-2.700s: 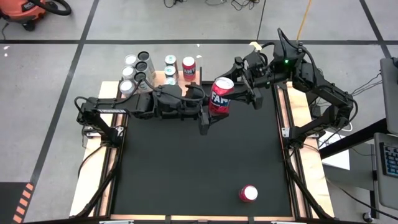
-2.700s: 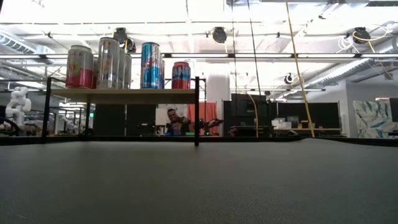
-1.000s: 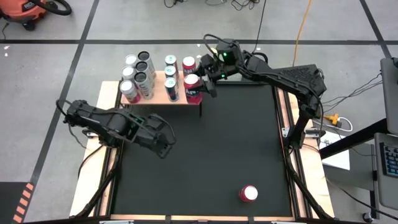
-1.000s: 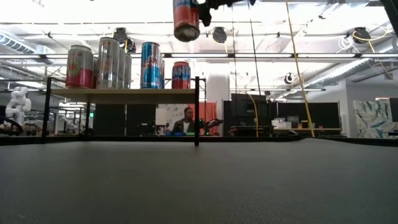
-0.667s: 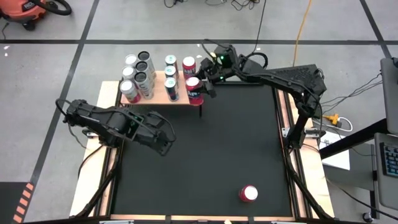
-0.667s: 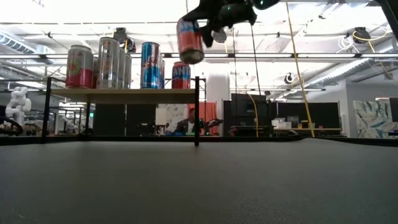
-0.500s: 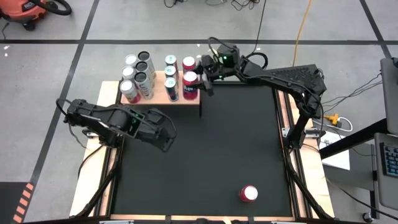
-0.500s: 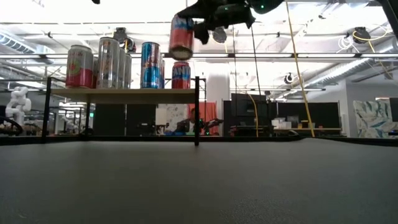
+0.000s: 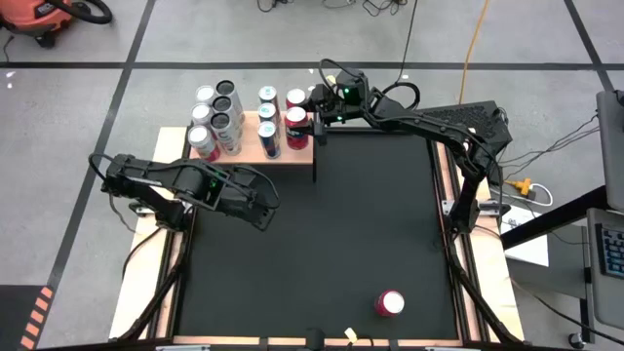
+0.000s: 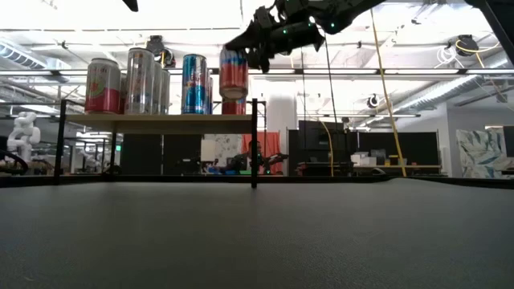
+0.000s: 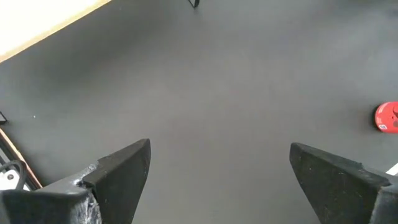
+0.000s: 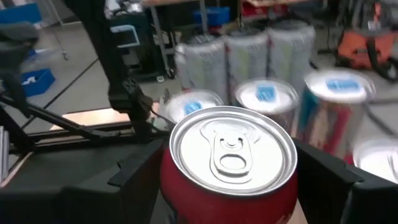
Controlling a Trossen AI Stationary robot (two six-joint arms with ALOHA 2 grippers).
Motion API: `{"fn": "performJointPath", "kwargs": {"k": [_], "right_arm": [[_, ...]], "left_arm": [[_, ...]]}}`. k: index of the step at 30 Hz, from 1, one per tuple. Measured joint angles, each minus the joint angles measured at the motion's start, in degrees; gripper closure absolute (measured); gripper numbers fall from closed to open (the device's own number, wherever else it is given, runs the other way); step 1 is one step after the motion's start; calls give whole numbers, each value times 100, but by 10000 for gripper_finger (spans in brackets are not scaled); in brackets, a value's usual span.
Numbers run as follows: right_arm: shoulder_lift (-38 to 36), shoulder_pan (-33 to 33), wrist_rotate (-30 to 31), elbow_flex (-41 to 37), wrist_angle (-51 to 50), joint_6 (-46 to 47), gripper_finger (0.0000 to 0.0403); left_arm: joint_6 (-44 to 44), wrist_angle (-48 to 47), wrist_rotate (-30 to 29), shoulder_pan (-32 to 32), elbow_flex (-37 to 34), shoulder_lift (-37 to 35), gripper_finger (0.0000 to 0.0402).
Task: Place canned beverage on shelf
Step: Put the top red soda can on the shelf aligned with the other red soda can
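Right gripper (image 9: 314,121) is over the right end of the shelf (image 9: 249,154), at the far edge of the black mat (image 9: 322,234), fingers clamped on the sides of a red can (image 9: 295,128). Wrist view shows the same red can (image 12: 231,167) upright between the two dark fingers (image 12: 134,171), silver lid and pull tab facing up. Low view: the held can (image 10: 234,73) hangs clear above the shelf board (image 10: 161,119), not touching it, upright, just left of the shelf's black end post (image 10: 254,144). Another red can (image 10: 234,106) stands on the board behind and below it, mostly hidden.

Shelf already carries a group of cans (image 9: 216,117) at its left end, plus three blue-patterned cans (image 9: 267,122) near the middle and one more red can (image 9: 296,98) at the back right. In the low view a pink-and-green can (image 10: 103,85), silver cans (image 10: 140,80) and a blue can (image 10: 194,84) stand in a row on the board.

Left gripper (image 9: 265,214) hovers over the left part of the mat, well apart from the shelf, fingers spread wide with nothing between them; its wrist view shows bare mat between the fingertips (image 11: 127,165).

One loose red can (image 9: 389,303) stands upright on the mat near the front right, also seen in the left wrist view (image 11: 387,117).
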Motion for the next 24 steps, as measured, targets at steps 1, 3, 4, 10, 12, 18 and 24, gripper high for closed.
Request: {"fn": "performJointPath", "kwargs": {"k": [1, 3, 4, 10, 12, 18, 24], "right_arm": [[-16, 17, -2, 0, 39, -73, 124], [-40, 25, -32, 15, 64, -153, 124], [-42, 20, -44, 20, 52, -173, 124], [-35, -70, 4, -191, 49, -228, 124], [-35, -68, -15, -309, 69, -220, 124], [-24, -52, -65, -411, 72, -319, 124], [-29, -101, -66, -409, 55, -485, 124]], "left_arm": [[-5, 7, 0, 0, 0, 0, 17], [-5, 10, 0, 0, 0, 0, 17], [-5, 10, 0, 0, 0, 0, 17], [-3, 12, -2, 0, 0, 0, 17], [-5, 14, -4, 0, 0, 0, 17], [15, 13, -7, 0, 0, 0, 17], [29, 12, -7, 0, 0, 0, 17]]}}
